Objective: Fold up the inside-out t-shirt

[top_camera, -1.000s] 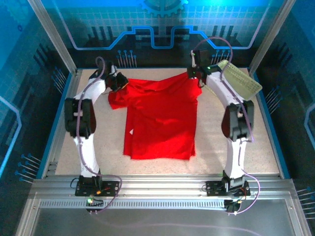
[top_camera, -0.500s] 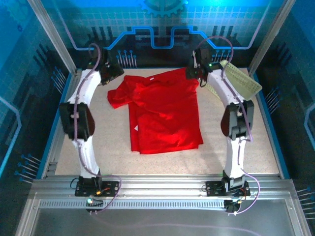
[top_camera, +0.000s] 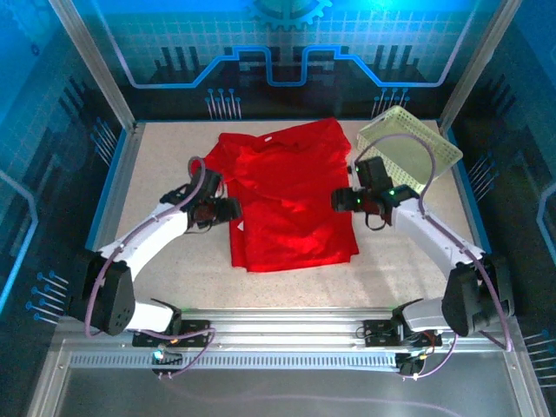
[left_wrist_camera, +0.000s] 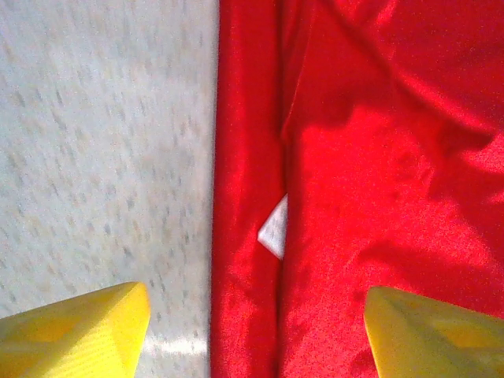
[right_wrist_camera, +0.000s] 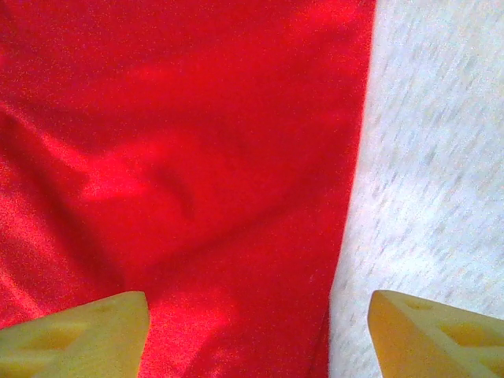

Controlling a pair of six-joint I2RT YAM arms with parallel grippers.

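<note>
The inside-out t-shirt (top_camera: 291,200) is bright red and lies spread on the table, its lower part folded in with a straight front hem. A small white tag (left_wrist_camera: 274,228) pokes out of a fold near its left edge. My left gripper (top_camera: 231,211) hovers open over that left edge, one yellow fingertip (left_wrist_camera: 75,331) above bare table and the other above red cloth (left_wrist_camera: 378,197). My right gripper (top_camera: 340,201) is open over the shirt's right edge (right_wrist_camera: 346,181), straddling cloth and table. Neither gripper holds anything.
A pale yellow-green lattice basket (top_camera: 408,149) stands tilted at the back right, close to the shirt's right shoulder. Speckled table surface (top_camera: 165,165) lies bare left of the shirt and along the front. A metal frame and blue walls ring the table.
Both grippers have let go of the shirt's far corners and opened. Both arms have drawn back toward me to the shirt's mid sides. The shirt now lies farther back than a second ago.
</note>
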